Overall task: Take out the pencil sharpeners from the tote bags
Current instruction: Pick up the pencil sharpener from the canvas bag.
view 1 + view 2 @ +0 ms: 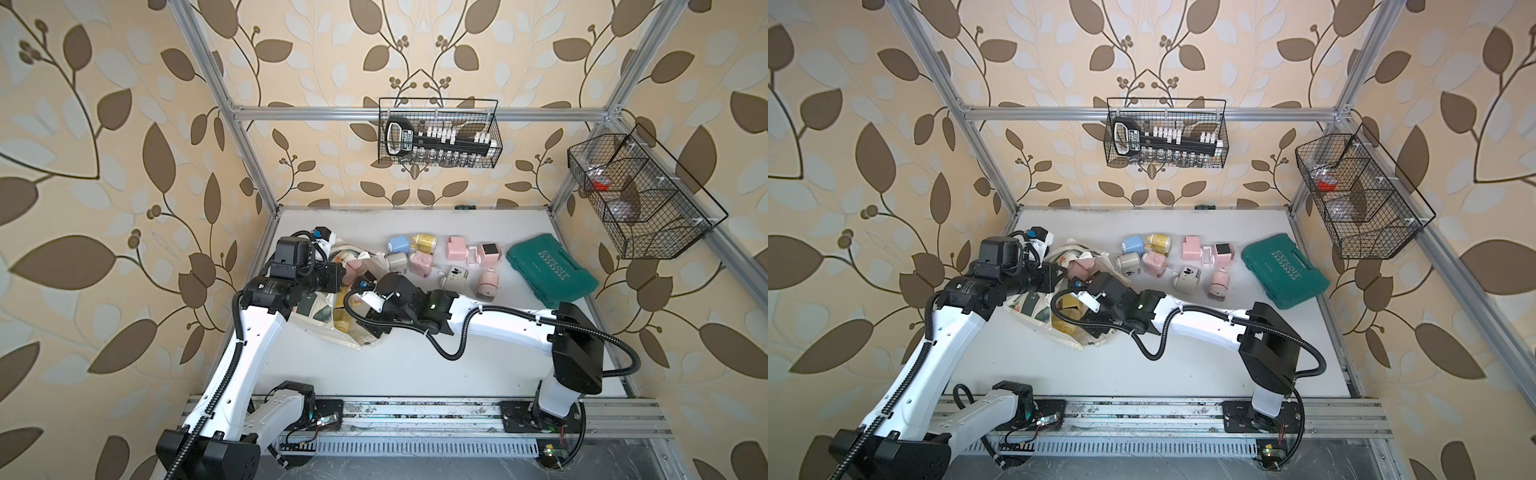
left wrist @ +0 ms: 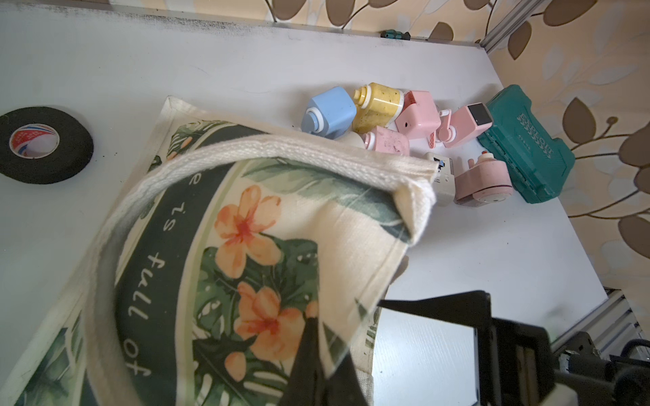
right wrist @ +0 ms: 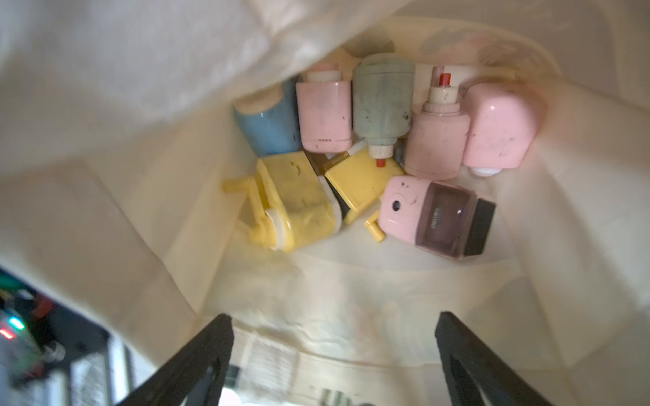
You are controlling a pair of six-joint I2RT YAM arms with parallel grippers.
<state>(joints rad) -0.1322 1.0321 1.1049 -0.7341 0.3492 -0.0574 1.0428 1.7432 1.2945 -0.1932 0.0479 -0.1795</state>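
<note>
The tote (image 1: 328,316) lies at the table's (image 1: 415,365) left side, bare surface in front; eight sharpeners (image 1: 419,264) sit loose beside a teal case (image 1: 550,270). The left gripper (image 2: 316,365) is clamped on the tote's rim, holding it up. The right gripper (image 3: 334,351), jaws apart, is in the mouth, sharpeners (image 3: 380,154) clustered just ahead

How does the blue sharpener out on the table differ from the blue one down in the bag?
The blue sharpener on the table lies in the open beside a yellow sharpener, whole body and white knob showing. The blue one in the bag sits deep inside the tote, partly hidden by a fold of canvas and wedged against a pink sharpener. The table one is taken out; the bag one is not. Both are pastel blue plastic.
</note>
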